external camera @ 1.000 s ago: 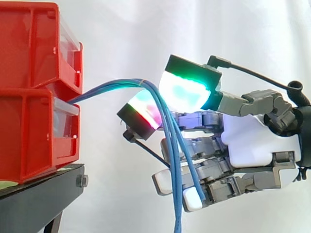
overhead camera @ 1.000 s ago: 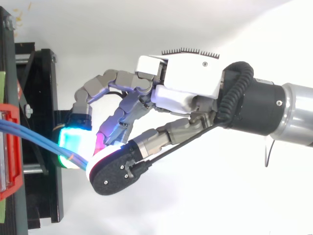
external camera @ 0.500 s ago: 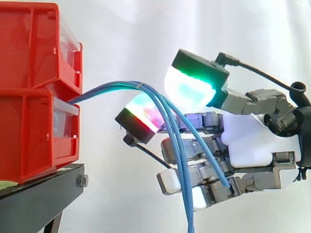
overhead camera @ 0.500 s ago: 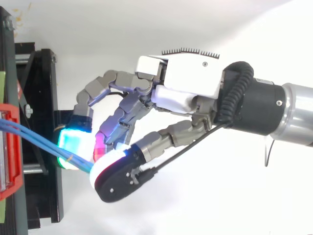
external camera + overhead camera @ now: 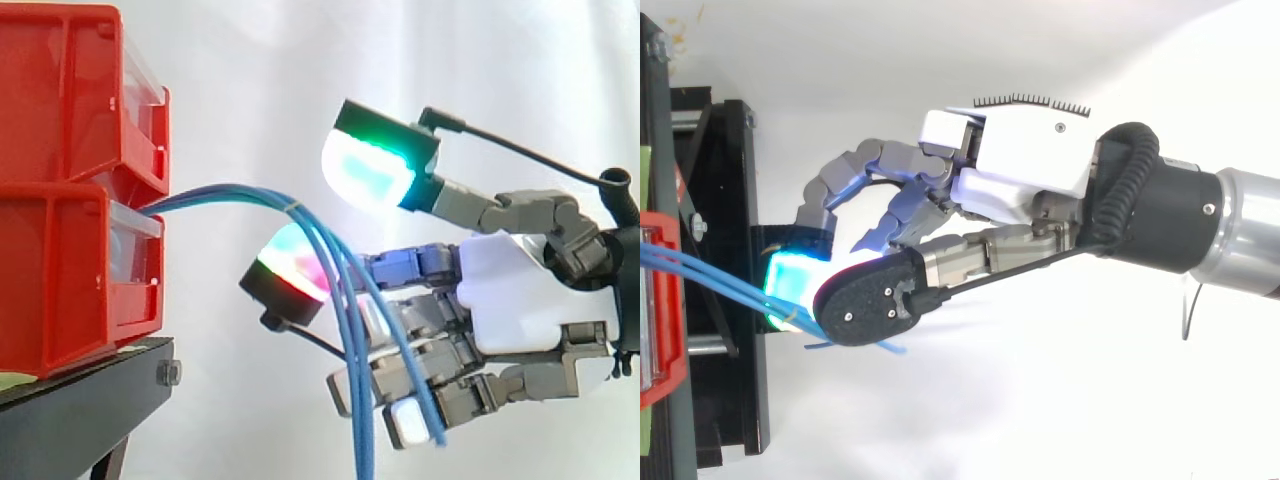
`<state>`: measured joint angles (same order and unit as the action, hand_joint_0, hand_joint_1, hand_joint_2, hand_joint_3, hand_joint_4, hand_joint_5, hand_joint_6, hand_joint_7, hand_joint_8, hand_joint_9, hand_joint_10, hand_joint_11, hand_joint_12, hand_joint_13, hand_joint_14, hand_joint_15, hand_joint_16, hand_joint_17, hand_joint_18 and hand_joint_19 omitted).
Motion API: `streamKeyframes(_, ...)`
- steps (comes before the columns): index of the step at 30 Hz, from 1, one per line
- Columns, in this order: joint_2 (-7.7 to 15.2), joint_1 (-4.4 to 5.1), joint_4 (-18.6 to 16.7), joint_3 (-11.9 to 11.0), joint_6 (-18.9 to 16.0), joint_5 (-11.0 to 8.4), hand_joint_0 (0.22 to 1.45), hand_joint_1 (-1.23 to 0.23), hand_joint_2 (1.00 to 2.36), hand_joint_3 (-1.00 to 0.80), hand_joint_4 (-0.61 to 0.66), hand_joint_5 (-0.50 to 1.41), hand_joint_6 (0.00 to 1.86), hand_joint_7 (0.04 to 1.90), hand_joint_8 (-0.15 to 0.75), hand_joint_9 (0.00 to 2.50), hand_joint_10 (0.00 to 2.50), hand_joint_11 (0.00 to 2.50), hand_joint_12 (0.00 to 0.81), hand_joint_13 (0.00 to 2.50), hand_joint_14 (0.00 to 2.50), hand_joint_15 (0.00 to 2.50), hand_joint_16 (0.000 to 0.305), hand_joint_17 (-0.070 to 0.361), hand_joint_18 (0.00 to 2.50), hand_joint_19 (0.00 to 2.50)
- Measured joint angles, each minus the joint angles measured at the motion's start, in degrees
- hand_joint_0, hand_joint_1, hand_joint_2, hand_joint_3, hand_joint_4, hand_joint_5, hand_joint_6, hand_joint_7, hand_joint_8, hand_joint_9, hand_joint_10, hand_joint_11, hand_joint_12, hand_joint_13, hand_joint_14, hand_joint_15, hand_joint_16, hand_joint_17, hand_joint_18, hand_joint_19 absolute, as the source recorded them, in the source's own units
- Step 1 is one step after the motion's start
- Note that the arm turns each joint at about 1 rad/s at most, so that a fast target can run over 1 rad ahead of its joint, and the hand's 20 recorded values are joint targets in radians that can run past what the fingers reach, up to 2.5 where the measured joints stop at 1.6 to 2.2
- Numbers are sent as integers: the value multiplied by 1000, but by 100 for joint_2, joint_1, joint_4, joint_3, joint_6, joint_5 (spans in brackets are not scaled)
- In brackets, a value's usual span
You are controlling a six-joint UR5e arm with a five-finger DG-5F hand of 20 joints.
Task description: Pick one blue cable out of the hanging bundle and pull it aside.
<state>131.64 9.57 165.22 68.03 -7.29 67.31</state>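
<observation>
Robot hand (image 5: 520, 310) reaching into a hanging bundle of blue cables (image 5: 240, 192), seemingly at the step of singling one out.

Two red bins (image 5: 70, 100) are stacked on one black stand (image 5: 80, 400) at left. One hand comes in from the right. At least three cables arch out between the bins and hang across the hand. Whether it grips any cannot be told. The next move calls for parting one cable and drawing it sideways.

I see blue cable bundle (image 5: 225, 191) leaving red bins (image 5: 60, 280) at 9 o'clock, arching right, strands drooping toward 6.
</observation>
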Motion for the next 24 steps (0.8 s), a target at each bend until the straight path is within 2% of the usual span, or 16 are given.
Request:
streamKeyframes(5,82,66,38,0,156,-307,466,-598,1000,-500,49,-218,911,668,315,1071,14,861,404,946,18,623,59,133,901,696)
streamKeyframes(7,116,94,-2,0,169,-371,467,-599,1000,-500,50,-219,908,675,314,1071,15,853,402,947,19,618,59,133,904,694)
streamKeyframes(18,158,269,-452,0,96,-606,530,-572,1000,-500,33,-218,884,699,295,1071,17,857,377,945,20,629,54,122,868,720)
streamKeyframes(24,158,320,-528,1,4,-621,591,-640,1011,-348,-2,-219,907,742,278,1079,18,863,360,957,20,641,51,114,864,723)
